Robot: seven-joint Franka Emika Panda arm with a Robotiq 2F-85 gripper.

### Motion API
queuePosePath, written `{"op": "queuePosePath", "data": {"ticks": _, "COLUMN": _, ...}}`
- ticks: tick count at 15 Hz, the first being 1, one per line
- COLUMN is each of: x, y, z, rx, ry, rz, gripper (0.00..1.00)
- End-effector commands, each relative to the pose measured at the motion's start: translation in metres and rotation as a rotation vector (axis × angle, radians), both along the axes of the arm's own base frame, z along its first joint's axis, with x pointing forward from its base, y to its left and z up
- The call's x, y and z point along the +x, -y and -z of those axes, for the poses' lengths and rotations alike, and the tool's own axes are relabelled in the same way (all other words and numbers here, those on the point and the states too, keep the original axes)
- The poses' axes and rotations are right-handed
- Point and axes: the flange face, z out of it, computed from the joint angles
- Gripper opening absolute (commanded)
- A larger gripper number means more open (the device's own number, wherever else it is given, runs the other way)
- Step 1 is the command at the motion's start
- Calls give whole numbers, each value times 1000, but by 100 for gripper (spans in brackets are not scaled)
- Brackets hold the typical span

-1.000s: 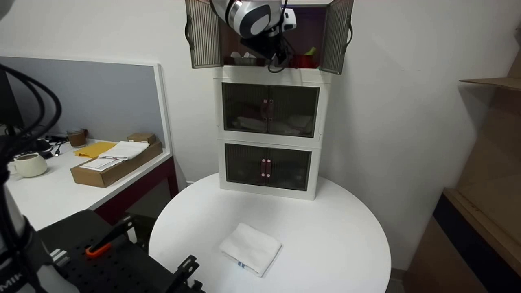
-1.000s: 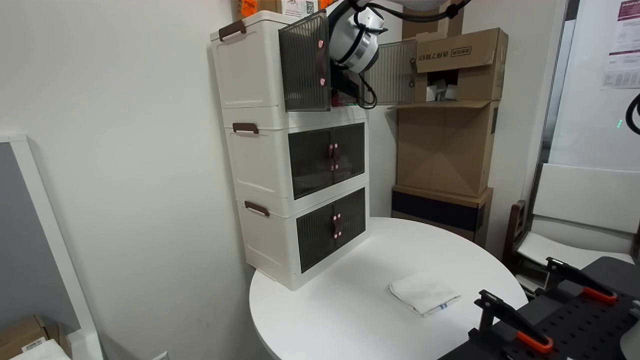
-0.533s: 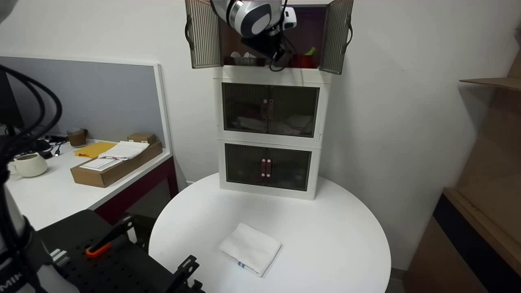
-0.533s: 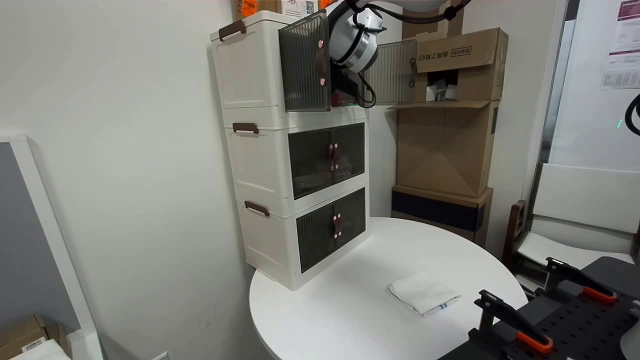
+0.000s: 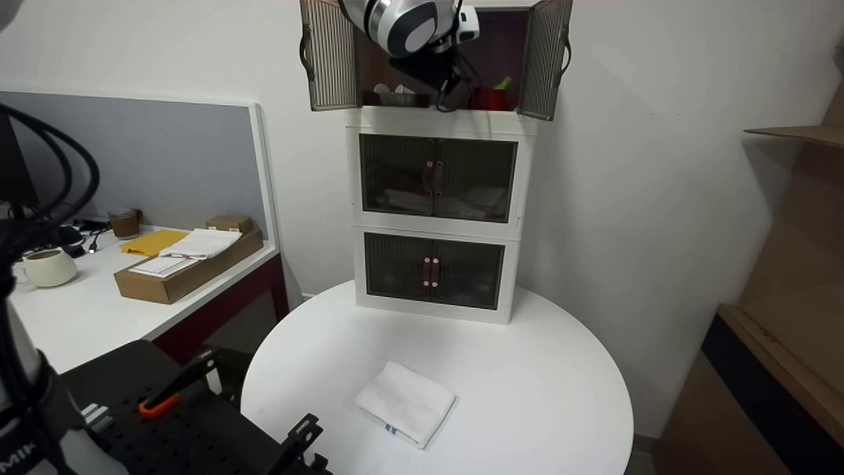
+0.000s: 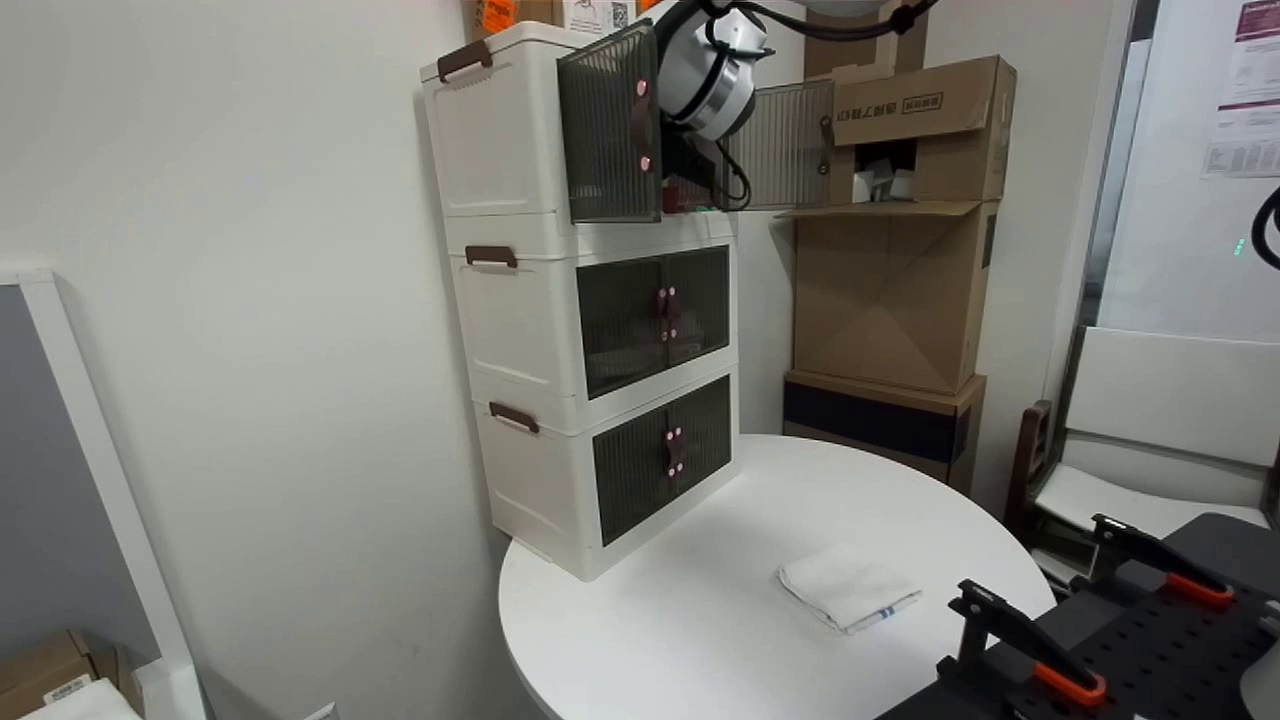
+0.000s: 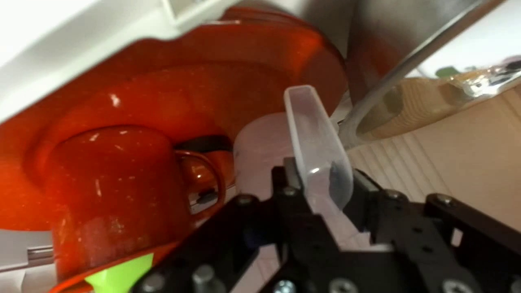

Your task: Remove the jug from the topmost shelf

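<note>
The pale translucent jug (image 7: 311,126) shows in the wrist view, with its handle rising between the finger pads. My gripper (image 7: 323,179) is shut on that handle, one finger on each side. The jug's rounded body (image 7: 258,152) shows behind the left finger, its lower part covered. In an exterior view my dark gripper (image 5: 438,79) reaches into the topmost shelf (image 5: 506,43), between its two swung-out doors. Neither exterior view lets me make out the jug.
Left of the jug are a red mug (image 7: 114,191) and a large red dish (image 7: 179,89). A shiny metal vessel (image 7: 401,44) stands close on the right. Ribbed doors (image 5: 331,59) flank the compartment. Below, a folded white cloth (image 5: 405,404) lies on the round table (image 5: 527,396).
In the exterior views my gripper and its hanging cable loop have shifted slightly upward. The doors, cabinet and cloth have not moved.
</note>
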Motion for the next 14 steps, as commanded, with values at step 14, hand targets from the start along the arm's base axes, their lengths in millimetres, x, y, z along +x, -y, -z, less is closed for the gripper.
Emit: {"op": "queuePosePath", "data": {"ticks": 14, "x": -165, "y": 16, "z": -24, "rx": -128, "ry": 100, "rz": 106, "gripper": 7}}
